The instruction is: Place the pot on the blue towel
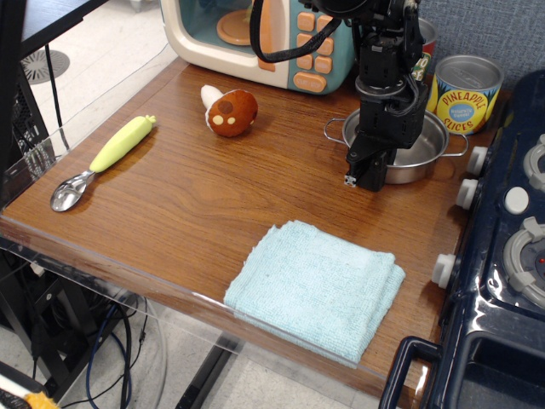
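The shiny steel pot (419, 146) with thin wire loop handles stands at the back right of the wooden table, in front of the cans. My black gripper (372, 168) is low over the pot's near-left rim. One finger (366, 173) hangs outside the rim, and the other is hidden behind it, over the pot's inside. The jaws look open around the rim, and the pot rests on the table. The light aqua-blue folded towel (317, 286) lies at the front edge of the table, well in front of the pot, with nothing on it.
A pineapple slices can (464, 94) and a second can (423, 49) stand behind the pot. A toy microwave (255, 38) is at the back, a toy mushroom (230, 112) to its front, and a green-handled spoon (102, 162) at the left. A dark blue toy stove (511, 247) borders the right side.
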`<state>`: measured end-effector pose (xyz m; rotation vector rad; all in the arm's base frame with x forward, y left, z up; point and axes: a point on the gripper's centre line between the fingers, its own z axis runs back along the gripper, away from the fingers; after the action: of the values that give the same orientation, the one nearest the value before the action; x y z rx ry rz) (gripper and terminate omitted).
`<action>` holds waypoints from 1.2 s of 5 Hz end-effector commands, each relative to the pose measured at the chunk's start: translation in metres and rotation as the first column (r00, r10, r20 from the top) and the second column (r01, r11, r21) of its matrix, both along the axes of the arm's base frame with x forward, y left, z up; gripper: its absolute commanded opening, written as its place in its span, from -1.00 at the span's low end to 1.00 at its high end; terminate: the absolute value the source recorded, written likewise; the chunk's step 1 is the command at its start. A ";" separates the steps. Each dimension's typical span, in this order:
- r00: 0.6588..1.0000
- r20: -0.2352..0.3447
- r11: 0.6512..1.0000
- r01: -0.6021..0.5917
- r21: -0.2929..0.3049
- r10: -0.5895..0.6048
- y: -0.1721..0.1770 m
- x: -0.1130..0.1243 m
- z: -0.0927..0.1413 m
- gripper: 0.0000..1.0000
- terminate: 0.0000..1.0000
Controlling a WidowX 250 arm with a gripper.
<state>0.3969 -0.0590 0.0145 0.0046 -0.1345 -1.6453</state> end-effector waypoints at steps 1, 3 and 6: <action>0.995 0.098 1.000 -0.011 -0.004 0.012 -0.002 -0.005 0.039 -1.00 -1.00; 0.984 0.177 0.999 -0.034 -0.007 0.034 -0.006 -0.025 0.075 -1.00 -1.00; 0.981 0.192 0.999 0.005 -0.034 0.001 -0.044 -0.113 0.079 -1.00 -1.00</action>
<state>0.2817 -0.0963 0.0777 0.1006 -0.2561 -1.6394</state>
